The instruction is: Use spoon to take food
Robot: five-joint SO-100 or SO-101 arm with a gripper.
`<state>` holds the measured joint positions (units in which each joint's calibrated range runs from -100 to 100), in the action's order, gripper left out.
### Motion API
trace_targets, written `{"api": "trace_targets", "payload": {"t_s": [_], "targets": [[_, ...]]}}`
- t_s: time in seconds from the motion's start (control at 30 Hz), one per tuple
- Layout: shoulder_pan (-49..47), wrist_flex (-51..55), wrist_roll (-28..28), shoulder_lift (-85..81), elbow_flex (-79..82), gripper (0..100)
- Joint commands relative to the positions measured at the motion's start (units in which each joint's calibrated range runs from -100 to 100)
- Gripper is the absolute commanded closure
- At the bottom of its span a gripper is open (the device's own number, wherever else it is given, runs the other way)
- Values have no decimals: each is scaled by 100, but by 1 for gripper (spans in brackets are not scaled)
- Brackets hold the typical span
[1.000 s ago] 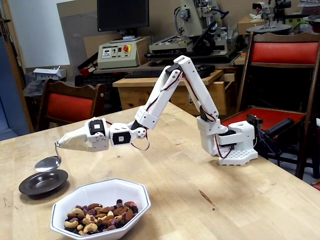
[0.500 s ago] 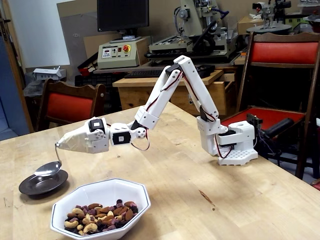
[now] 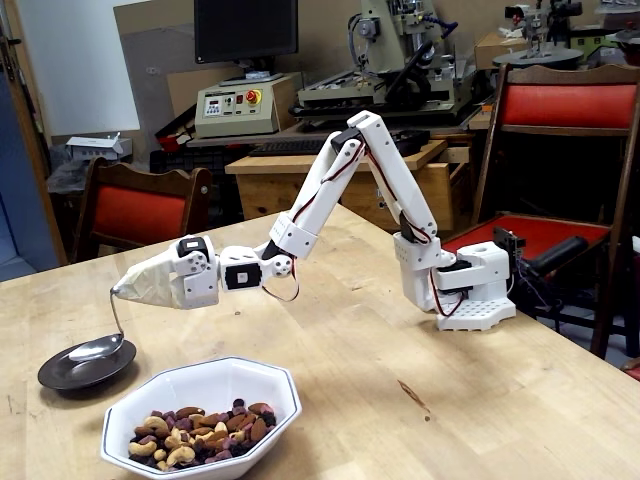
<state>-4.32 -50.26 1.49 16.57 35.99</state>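
Observation:
In the fixed view, my white arm reaches left across the wooden table. The gripper (image 3: 128,288) is wrapped in pale tape and is shut on the thin bent handle of the silver spoon (image 3: 97,346). The spoon hangs down from the gripper tip, and its oval bowl rests on a small black plate (image 3: 62,376). The spoon bowl looks empty. The food (image 3: 200,432), a mix of cashews, brown nuts and dark dried fruit, lies in a white octagonal bowl (image 3: 250,378) at the front, to the right of and nearer than the plate.
The arm's base (image 3: 468,290) stands at the right on the wooden table (image 3: 450,400). Red-cushioned chairs (image 3: 135,210) stand behind the table at left and right. Workshop machines fill the background.

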Motion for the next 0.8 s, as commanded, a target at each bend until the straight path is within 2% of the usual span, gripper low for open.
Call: {"api": "trace_targets", "payload": {"t_s": [0.0,0.43,0.77], "targets": [[3,-89,-24,-232,-369,96],[25,-89,-24,-232,-369,96],[699,-89,-24,-232,-360,96]]}}
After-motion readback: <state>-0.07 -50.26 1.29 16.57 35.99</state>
